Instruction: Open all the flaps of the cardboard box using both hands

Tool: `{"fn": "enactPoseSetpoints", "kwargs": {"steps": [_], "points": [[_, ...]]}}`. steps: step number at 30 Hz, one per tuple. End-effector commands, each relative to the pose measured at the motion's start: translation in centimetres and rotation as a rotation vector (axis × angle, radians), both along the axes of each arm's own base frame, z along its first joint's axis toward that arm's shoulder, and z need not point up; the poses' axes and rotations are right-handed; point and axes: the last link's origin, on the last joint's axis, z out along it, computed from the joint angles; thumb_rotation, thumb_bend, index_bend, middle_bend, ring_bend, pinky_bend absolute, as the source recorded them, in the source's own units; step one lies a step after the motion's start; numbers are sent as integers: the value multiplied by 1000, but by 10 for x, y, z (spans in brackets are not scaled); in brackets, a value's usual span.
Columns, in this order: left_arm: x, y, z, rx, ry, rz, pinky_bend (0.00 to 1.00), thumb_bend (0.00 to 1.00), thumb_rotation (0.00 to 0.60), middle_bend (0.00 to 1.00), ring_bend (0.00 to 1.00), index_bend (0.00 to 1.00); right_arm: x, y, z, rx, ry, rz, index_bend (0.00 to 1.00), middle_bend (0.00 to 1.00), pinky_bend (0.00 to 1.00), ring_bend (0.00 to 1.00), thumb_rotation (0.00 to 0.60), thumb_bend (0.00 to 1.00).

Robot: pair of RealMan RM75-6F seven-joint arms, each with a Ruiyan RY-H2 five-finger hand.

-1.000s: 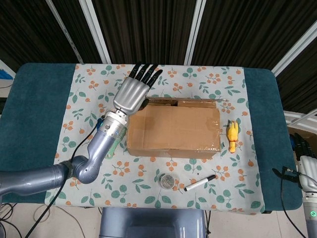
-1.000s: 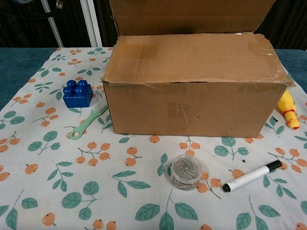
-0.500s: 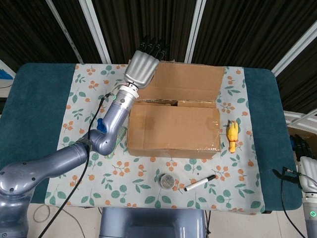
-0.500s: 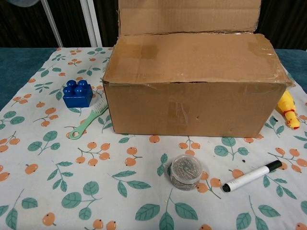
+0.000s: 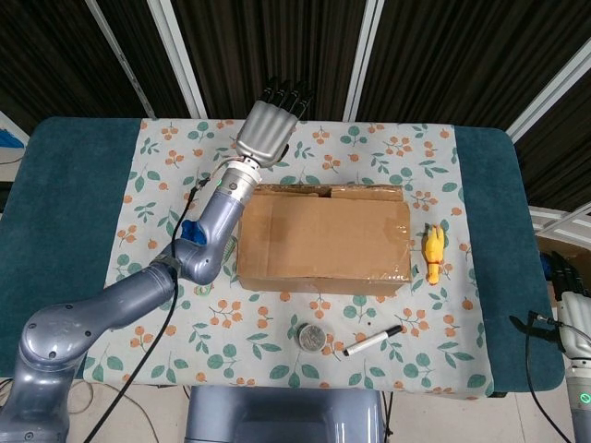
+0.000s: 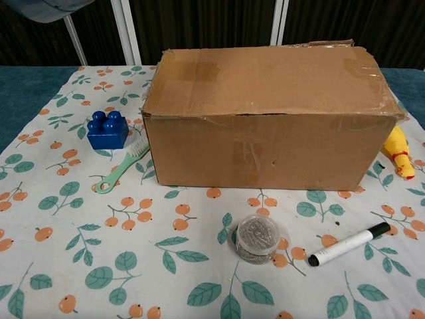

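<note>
Rear flap no longer raised, cardboard box (image 5: pixel 323 238) long axis left-right; left robot hand (image 5: pixel 268 129) spread, empty.

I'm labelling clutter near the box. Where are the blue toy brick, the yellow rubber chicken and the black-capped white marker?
blue toy brick (image 6: pixel 107 129): chest view, on its studded top.
yellow rubber chicken (image 5: pixel 432 254): head view, mid-body.
black-capped white marker (image 6: pixel 348 244): chest view, on the white barrel.
</note>
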Motion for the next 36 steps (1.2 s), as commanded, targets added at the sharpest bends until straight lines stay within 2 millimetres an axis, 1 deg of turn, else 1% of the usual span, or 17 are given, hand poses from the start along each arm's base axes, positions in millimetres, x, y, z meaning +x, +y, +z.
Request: {"fn": "enactPoseSetpoints", "kwargs": {"steps": [1,3,5,6,9,11,12,15,17,20,27,30,31,32,34,35,36], "points": [[-31,-21,29,-28,-56,-22,0,193,600,0,0,0,0,0,0,-1,0,-2,0,0,194,0,600,94],[-54,-38,43,-45,-73,-9,0,169,600,0,0,0,-1,0,1,-2,2,-4,0,0,194,0,600,93],[-78,-58,58,-66,-105,21,0,163,600,0,0,0,-1,0,1,-5,9,-4,0,0,194,0,600,93],[-85,-64,63,-73,-120,31,0,161,600,0,0,0,-1,0,2,-5,16,-3,0,0,194,0,600,93],[-122,-93,84,-73,-162,78,0,157,600,0,0,0,-2,-1,1,-2,44,-2,0,0,194,0,600,94],[-147,-110,95,-45,-144,96,0,147,600,0,0,0,-2,-1,1,-4,54,-2,0,0,194,0,600,94],[-155,-115,98,-35,-135,99,0,141,600,0,0,0,-2,-1,1,-6,56,-3,0,0,194,0,600,94],[-194,-136,109,16,-102,136,0,129,600,0,0,0,-2,-1,2,-10,58,-14,0,0,194,0,600,94],[-217,-151,110,26,-121,175,0,116,600,0,0,0,-3,0,2,-11,63,-20,0,0,193,0,600,93],[-243,-171,105,22,-149,229,0,110,600,0,0,0,-2,-1,3,-12,67,-24,0,0,194,0,600,93],[-296,-221,84,6,-199,316,0,110,600,0,0,0,10,-7,13,-41,78,21,0,0,194,0,600,94],[-312,-232,80,5,-203,332,0,111,600,0,0,0,21,-17,22,-49,82,60,0,0,194,0,600,105],[-315,-234,79,8,-212,336,0,111,600,0,0,0,26,-22,25,-52,78,77,0,0,194,0,600,131],[-317,-235,79,12,-221,336,0,110,600,0,0,0,35,-30,30,-63,69,107,0,2,194,9,600,189],[-319,-235,77,16,-228,326,0,110,600,0,0,0,52,-47,39,-81,48,166,0,30,201,39,600,344],[-320,-235,76,13,-228,323,0,110,600,0,0,0,58,-54,42,-84,38,186,1,50,207,58,600,454],[-320,-234,75,9,-228,319,0,111,600,0,0,0,70,-65,47,-87,15,219,8,66,214,68,600,561]]}}
